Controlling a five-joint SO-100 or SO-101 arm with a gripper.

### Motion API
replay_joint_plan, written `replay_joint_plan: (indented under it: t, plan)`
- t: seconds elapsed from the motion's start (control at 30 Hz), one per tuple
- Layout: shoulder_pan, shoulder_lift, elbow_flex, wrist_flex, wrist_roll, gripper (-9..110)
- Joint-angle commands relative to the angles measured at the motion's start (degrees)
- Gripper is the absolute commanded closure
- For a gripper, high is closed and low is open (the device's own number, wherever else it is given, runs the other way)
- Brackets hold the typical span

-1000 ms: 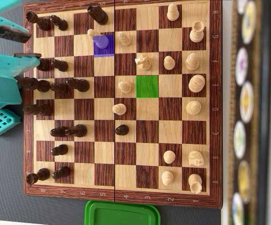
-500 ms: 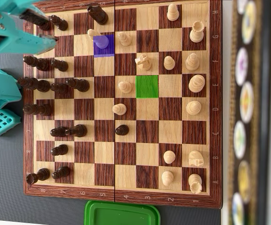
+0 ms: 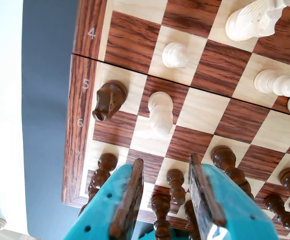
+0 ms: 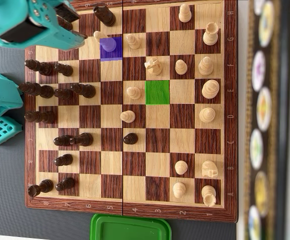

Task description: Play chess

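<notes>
Wrist view: pincer (image 3: 166, 192) w/ jaws apart, empty, hovering over the dark pawns at the board (image 3: 79, 125) edge; a light bishop (image 3: 161, 112) stands ahead of it, dark knight (image 3: 108, 99) to its left.

Overhead view: pincer (image 4: 77, 27) near the top-left corner, approaching the light bishop (image 4: 108, 44) on the purple square (image 4: 111, 54) (green square (image 4: 157, 92) probably the target). Step: reach. Next: move fwd over the bishop, descend, close.
</notes>
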Motion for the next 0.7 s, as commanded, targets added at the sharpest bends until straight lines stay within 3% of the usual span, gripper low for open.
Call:
replay_joint_plan:
  t: [0.0,0.67]
  plan:
    - [2.2,-2.37,-3.78,-0.35,0.18,88]
    - [2.02,-4.83,-3.78,-0.53,0.62,87]
